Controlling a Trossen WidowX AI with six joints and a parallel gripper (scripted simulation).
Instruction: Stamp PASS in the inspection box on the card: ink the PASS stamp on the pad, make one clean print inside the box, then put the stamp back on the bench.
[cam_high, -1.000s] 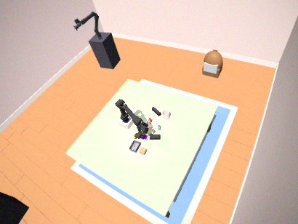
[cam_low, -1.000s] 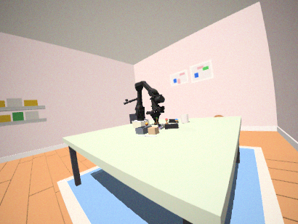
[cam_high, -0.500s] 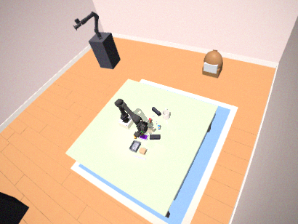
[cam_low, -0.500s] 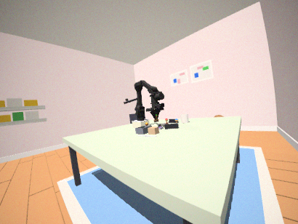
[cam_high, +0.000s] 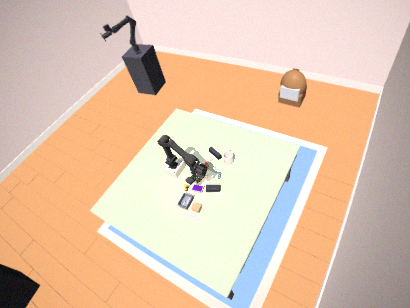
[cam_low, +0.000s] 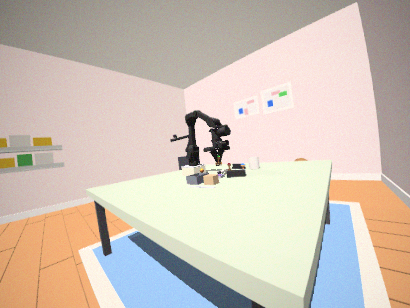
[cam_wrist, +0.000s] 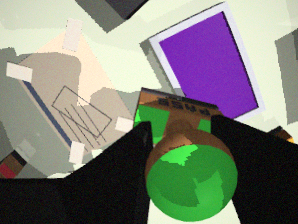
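My gripper (cam_wrist: 181, 128) (cam_low: 218, 153) is shut on the PASS stamp, which has a round green knob (cam_wrist: 192, 185) and a brown block (cam_wrist: 175, 102) lettered PASS. The stamp is above the bench, between the card and the pad in the wrist view; its underside is hidden. The purple ink pad (cam_wrist: 205, 60) (cam_high: 197, 188) has a pale rim and lies beyond the stamp, to the upper right in the wrist view. The tan card (cam_wrist: 95, 82) lies to the left, held by white tape. Its outlined box (cam_wrist: 88, 103) has slanting lines across and below it. I see no purple print in the box.
A red-ended brown item (cam_wrist: 10, 165) lies near the card. A black block (cam_high: 213, 188) (cam_low: 236, 173) is beside the pad. A grey tray (cam_high: 185, 201) and tan block (cam_high: 196, 207) (cam_low: 211, 179) lie beyond it. A white mug (cam_high: 228, 156) (cam_low: 254, 163) and dark bar (cam_high: 215, 153) stand farther off.
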